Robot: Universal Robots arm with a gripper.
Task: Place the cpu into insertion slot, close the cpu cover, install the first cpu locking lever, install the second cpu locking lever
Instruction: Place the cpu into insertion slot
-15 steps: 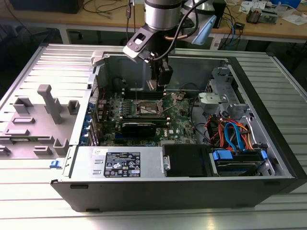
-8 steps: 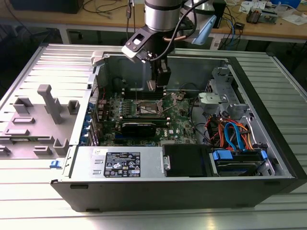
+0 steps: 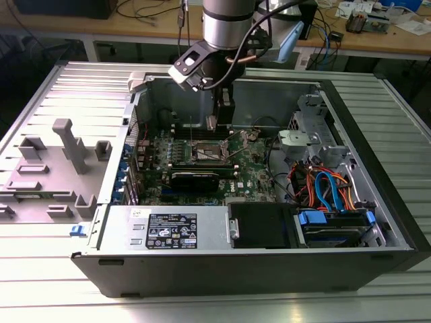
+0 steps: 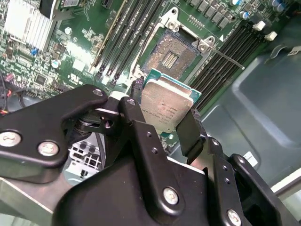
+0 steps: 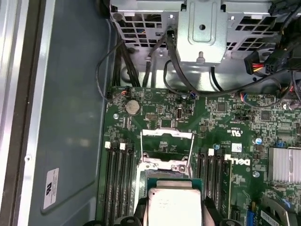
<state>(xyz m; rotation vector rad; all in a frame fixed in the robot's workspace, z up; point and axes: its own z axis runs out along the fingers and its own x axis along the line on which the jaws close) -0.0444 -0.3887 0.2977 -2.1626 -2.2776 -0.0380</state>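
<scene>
**Holding the cpu (image 4: 167, 106) above the board, with the insertion slot (image 4: 171, 54) out past the tool (image 4: 160, 117)**

Exterior view: my tool (image 3: 221, 116) hangs inside the open computer case (image 3: 202, 272), which lies on the slotted metal worktop (image 3: 40, 296). The insertion slot (image 3: 207, 153) sits on the green motherboard (image 3: 252, 173), below the tool and a little nearer the camera. Tool and slot are apart. The pale speck at the tool's tip is probably the cpu, though I cannot be sure from here.

Second wrist view: my two black fingers (image 4: 136, 122) are clamped on opposite edges of the cpu, and its silvery top faces this camera. The chip is clear of the board and not seated. The slot lies straight beyond the chip's far edge with its dark centre bare, so the line from tool to slot runs along my fingers. I judge the chip to be parallel to the flat socket. One thin locking lever (image 4: 225, 57) juts out beside the socket, toward the memory slots (image 4: 237, 40).

First wrist view: the cpu (image 5: 173, 205) shows between my fingers. Just beyond it stands the cpu cover (image 5: 167, 134), a silvery frame swung open, so nothing bars the socket. Placing is the step in hand. Cover and levers are not yet done.
</scene>
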